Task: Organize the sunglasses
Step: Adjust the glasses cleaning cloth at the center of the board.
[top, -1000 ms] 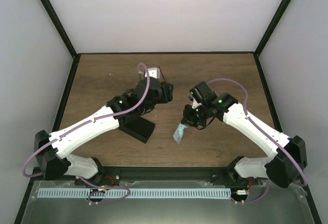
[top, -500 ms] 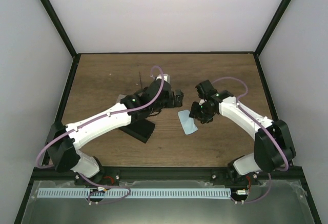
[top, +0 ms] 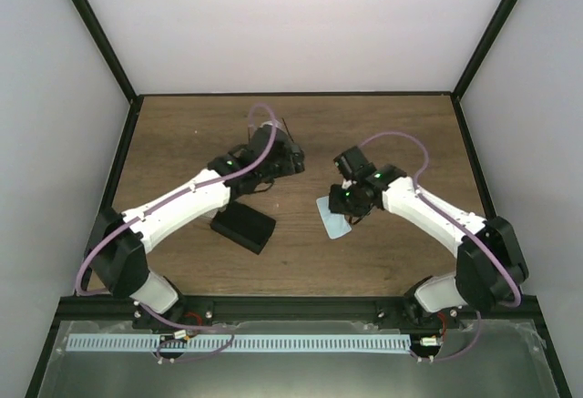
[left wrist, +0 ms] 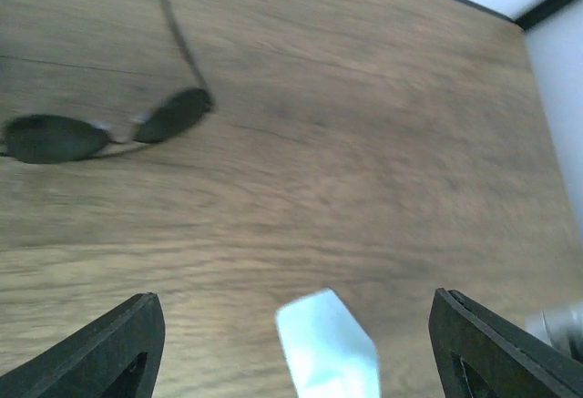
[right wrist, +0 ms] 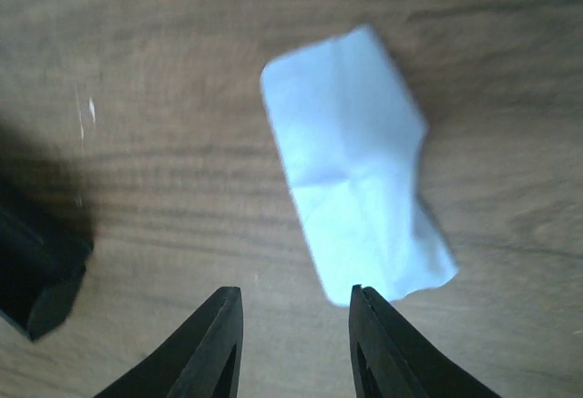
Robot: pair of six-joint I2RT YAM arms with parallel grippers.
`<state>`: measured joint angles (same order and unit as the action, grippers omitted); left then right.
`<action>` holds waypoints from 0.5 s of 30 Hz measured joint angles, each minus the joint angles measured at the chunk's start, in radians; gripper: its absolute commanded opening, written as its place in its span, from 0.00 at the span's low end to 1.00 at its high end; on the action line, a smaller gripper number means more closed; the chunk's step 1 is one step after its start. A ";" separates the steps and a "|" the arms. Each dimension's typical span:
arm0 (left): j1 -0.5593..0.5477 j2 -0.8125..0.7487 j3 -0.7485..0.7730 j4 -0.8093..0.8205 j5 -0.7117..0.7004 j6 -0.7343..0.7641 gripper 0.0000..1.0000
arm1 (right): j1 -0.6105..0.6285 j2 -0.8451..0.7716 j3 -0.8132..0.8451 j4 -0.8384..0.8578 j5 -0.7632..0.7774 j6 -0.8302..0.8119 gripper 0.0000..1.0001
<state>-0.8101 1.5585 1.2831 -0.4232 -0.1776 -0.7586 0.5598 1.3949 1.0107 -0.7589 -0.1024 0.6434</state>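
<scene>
Jaws of both arms empty, one pair of sunglasses lying just beyond the left.

Left jaws stand wide with nothing between them. Right jaws are narrowly parted, also empty, poised over the near end of a light blue cloth (right wrist: 351,188), which lies in the middle of the worktop (top: 182,134). A black case (top: 243,227) lies nearer the left arm. The sunglasses (left wrist: 100,129) lie flat ahead of the left jaws and off to the left of the left wrist view, apparently toward the far edge. Their lenses sit side by side across that view, with one slender arm running away. The left arm looks nearer; its jaws would likely need to shift sideways to span the frame. No second pair shows.
</scene>
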 measured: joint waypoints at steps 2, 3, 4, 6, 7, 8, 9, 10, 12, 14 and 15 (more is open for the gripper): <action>0.060 -0.017 -0.027 -0.002 0.012 -0.006 0.83 | 0.053 0.018 -0.010 -0.006 0.002 0.004 0.33; 0.085 -0.021 -0.032 -0.010 0.019 -0.008 0.83 | 0.076 0.027 -0.013 -0.007 0.000 0.007 0.33; 0.109 -0.023 -0.032 -0.017 0.028 -0.008 0.83 | 0.090 0.034 -0.018 -0.009 -0.002 0.009 0.32; 0.141 -0.023 -0.032 -0.020 0.034 -0.007 0.83 | 0.099 0.037 -0.042 0.003 -0.010 0.016 0.29; 0.146 -0.024 -0.033 -0.021 0.034 -0.006 0.83 | 0.103 0.038 -0.057 0.006 -0.015 0.021 0.29; 0.148 -0.026 -0.037 -0.021 0.037 -0.007 0.83 | 0.106 0.042 -0.068 0.007 -0.018 0.024 0.28; 0.147 -0.032 -0.047 -0.018 0.042 -0.007 0.83 | 0.110 0.054 -0.075 0.006 -0.020 0.029 0.28; 0.146 -0.039 -0.060 -0.016 0.050 -0.008 0.83 | 0.120 0.072 -0.076 0.005 -0.020 0.032 0.28; 0.146 -0.051 -0.085 -0.017 0.060 -0.008 0.83 | 0.152 0.116 -0.076 0.010 -0.024 0.039 0.27; 0.146 -0.056 -0.096 -0.018 0.062 -0.006 0.83 | 0.182 0.160 -0.076 0.011 -0.027 0.050 0.28; 0.146 -0.056 -0.096 -0.019 0.063 -0.003 0.83 | 0.192 0.174 -0.076 0.011 -0.027 0.053 0.30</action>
<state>-0.6643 1.5021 1.1870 -0.4427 -0.1146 -0.7616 0.7517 1.5692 0.9344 -0.7475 -0.1295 0.6968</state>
